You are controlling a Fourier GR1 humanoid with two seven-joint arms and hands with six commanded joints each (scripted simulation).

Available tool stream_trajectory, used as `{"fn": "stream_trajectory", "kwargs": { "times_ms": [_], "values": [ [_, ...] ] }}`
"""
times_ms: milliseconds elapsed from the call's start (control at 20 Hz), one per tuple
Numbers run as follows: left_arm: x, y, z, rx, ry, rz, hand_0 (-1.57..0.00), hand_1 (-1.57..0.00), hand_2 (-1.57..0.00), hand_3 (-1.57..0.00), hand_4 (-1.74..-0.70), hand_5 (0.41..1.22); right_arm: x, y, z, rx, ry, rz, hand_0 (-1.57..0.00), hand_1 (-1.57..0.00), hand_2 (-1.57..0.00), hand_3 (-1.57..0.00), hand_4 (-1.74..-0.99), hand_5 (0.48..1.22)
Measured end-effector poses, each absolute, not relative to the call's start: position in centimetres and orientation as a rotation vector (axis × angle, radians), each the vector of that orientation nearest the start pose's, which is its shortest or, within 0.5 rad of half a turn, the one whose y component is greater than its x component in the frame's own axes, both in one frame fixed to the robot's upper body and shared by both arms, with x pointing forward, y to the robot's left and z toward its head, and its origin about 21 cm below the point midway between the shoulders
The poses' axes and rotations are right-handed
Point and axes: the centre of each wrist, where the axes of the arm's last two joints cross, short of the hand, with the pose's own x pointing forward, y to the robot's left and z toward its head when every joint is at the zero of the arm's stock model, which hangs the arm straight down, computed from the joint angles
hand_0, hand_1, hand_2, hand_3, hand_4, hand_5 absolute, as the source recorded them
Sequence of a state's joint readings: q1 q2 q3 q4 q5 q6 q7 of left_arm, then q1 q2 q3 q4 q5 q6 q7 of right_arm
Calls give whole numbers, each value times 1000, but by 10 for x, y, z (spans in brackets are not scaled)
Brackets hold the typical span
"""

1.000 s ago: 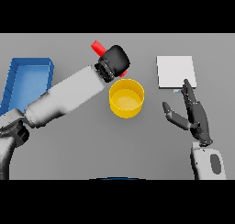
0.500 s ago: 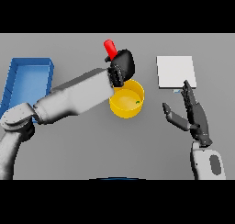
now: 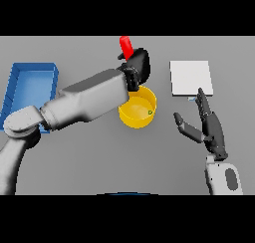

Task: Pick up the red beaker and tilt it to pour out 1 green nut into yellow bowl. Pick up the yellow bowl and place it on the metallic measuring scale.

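My left hand (image 3: 139,66) is shut on the red beaker (image 3: 125,47), which it holds tilted just above the back rim of the yellow bowl (image 3: 141,118); only the beaker's upper part shows past the hand. One small green nut (image 3: 150,112) lies inside the bowl near its right wall. The flat metallic measuring scale (image 3: 191,77) lies to the bowl's right at the back. My right hand (image 3: 208,128) stands open with straight fingers, right of the bowl and in front of the scale.
A blue tray (image 3: 31,87) sits at the table's left side, partly behind my left arm, which stretches across the middle toward the bowl.
My left hand has carried the beaker rightward and over the bowl. A green nut now lies in the bowl. The right hand has not moved.
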State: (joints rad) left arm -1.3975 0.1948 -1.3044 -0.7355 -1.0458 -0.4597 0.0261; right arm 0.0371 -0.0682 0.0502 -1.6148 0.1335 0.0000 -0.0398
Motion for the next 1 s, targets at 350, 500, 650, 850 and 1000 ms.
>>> {"fn": "stream_trajectory", "kwargs": {
  "times_ms": [350, 500, 650, 850, 1000],
  "values": [
    [423, 6, 221, -1727, 892, 2472, -1571, -1378, -1366, -1212, -1679, 1201, 241, -238, 5, -89, -1654, 185, 1, 1, 1, 1, -1231, 620],
    [436, 17, 276, -1862, 982, 2413, -1571, -1472, -1466, -1387, -1572, 1211, 241, -236, 7, -72, -1663, 189, 1, 1, 1, 1, -1256, 635],
    [453, 50, 327, -2084, 1157, 2412, -1571, -1520, -1517, -1477, -1578, 1216, 243, -239, 8, -68, -1655, 195, 1, 1, 1, 1, -1281, 644],
    [478, 152, 357, -2399, 1827, 2501, -1571, -1550, -1549, -1440, -1674, 1219, 249, -242, 11, -79, -1661, 232, 1, 1, 1, 1, -1313, 652],
    [484, 198, 349, -2526, 2225, 2373, -1571, -1560, -1560, -1400, -1707, 1220, 250, -239, 9, -79, -1680, 259, 1, 1, 1, 1, -1304, 653]
  ]
}}
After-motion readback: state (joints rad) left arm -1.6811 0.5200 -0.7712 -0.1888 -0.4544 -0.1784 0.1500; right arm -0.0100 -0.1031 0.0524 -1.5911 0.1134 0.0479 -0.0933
